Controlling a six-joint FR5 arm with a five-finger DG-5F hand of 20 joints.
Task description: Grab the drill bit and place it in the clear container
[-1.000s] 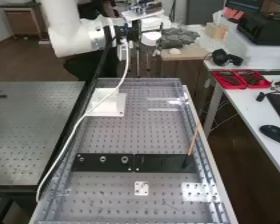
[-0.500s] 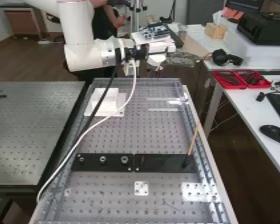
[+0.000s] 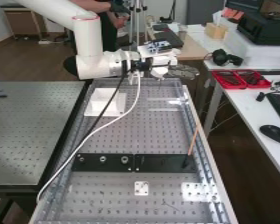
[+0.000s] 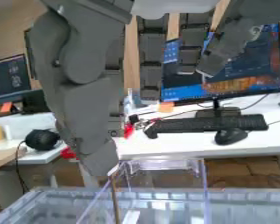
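Note:
The hand (image 3: 181, 72) is over the bench's far end, in the high view, a little beyond the clear container (image 3: 167, 109) on the perforated plate. From the wrist, the hand (image 4: 87, 105) has its thumb and a finger closed at the tips on a thin brownish drill bit (image 4: 115, 202), which points downward. The thumb tip covers the bit's upper end. Past the bit, and apart from it, stands the clear container (image 4: 165, 164) with its clear walls.
A white block (image 3: 105, 102) stands on the plate's far left. Nearer, a black bar (image 3: 104, 161) lies across it, with an orange stick (image 3: 193, 141) leaning there. Red trays (image 3: 229, 79), a keyboard (image 4: 207, 124) and a mouse (image 4: 230, 136) are on the side desk.
The arm and hand have come mostly straight down over the bench's far end, lower in the high view. The cable along the arm has shifted with it.

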